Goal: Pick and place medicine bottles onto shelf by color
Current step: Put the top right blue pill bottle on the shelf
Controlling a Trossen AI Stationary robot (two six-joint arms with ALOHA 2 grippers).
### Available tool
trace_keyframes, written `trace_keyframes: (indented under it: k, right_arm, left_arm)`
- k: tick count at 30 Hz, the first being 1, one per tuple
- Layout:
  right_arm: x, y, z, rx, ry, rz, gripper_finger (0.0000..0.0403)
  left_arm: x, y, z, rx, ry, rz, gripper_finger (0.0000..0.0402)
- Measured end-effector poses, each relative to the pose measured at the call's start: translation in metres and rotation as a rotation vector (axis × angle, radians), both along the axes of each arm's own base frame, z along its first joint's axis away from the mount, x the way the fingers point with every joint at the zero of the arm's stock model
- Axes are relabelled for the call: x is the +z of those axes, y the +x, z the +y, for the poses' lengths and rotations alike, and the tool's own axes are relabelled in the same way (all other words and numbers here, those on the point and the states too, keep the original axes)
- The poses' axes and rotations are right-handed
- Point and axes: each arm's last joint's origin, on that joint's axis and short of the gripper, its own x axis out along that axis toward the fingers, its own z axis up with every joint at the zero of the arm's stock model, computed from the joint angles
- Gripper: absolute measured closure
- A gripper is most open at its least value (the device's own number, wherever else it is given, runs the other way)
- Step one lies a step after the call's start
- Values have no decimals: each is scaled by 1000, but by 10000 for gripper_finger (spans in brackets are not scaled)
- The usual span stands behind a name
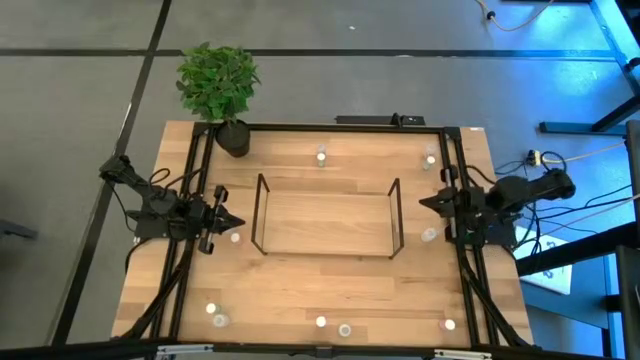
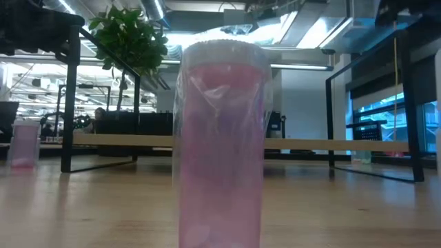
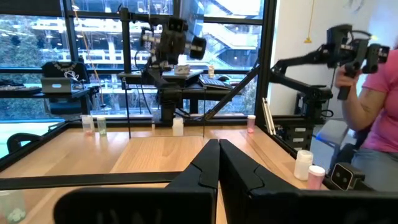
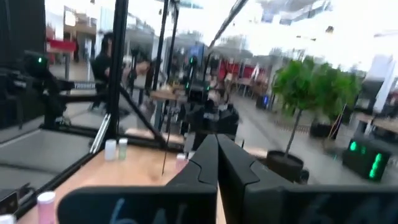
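The shelf (image 1: 325, 215), thin black rods over a wooden board, stands mid-table. Small pale medicine bottles stand upright on the table around it: two at the far side (image 1: 321, 156) (image 1: 430, 158), one beside each gripper (image 1: 236, 238) (image 1: 428, 235), several along the near edge (image 1: 320, 322). A pink bottle (image 2: 222, 145) fills the low view. My left gripper (image 1: 235, 222) (image 3: 219, 149) hangs shut left of the shelf, pointing at it. My right gripper (image 1: 422, 203) (image 4: 217, 146) hangs shut right of the shelf. Neither holds anything.
A potted plant (image 1: 218, 85) stands at the table's far left corner. Black frame posts (image 1: 195, 170) run along both sides of the table. A person in a pink top (image 3: 373, 112) stands beyond the table's near side. The board inside the shelf is bare.
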Motion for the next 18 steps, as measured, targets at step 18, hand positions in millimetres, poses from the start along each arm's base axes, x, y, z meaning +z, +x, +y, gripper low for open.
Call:
trace_keyframes:
  k: [18]
  right_arm:
    - [90, 25, 3, -321, 208, 576, 403]
  left_arm:
    - [0, 0, 0, 0, 0, 0, 401]
